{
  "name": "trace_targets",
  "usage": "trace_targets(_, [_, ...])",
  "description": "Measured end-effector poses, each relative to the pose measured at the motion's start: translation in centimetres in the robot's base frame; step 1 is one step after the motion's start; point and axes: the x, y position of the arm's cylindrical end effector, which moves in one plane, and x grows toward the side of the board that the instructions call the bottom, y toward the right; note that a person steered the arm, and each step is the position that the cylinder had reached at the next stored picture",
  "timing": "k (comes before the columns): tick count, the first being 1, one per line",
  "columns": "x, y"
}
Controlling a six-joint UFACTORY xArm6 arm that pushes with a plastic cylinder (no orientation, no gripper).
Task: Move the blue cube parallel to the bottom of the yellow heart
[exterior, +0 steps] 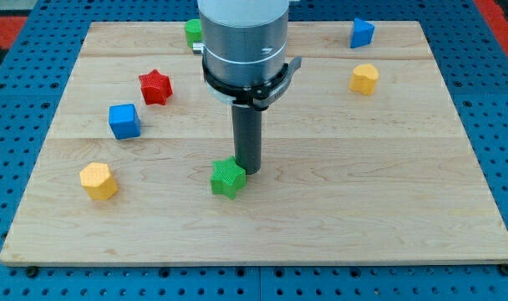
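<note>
- Near the middle of the wooden tabletop, my tip stands just at the upper right edge of a green star-shaped block, touching it or very nearly so.
- No gripper is fitted: the arm ends in a plain dark rod under a grey cylindrical housing, so nothing is spread, pressed together or pinched.
- The blue cube sits on the view's left side, well apart from my tip and to its upper left.
- A red star-shaped block lies just above and to the right of that blue cube, near it but not touching.
- At the lower left, a yellow block rests below the blue cube; its exact shape is hard to tell.
- A second yellow block, roughly heart-like, lies on the view's upper right.
- Another blue block stands above that yellow one, near the tabletop's top edge.
- A second green block shows at the top, partly hidden behind the housing.
</note>
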Motion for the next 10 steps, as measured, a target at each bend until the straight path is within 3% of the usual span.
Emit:
trace_targets(2, [-3.2,-1.5])
trace_targets(5, [-3.2,-4.5])
trace_targets(7, [-3.1,-9.8])
trace_targets(8, [-2.7,-18.4])
trace_targets(9, [-5.4,-23.5])
trace_targets(10, [-8.7,-21.5])
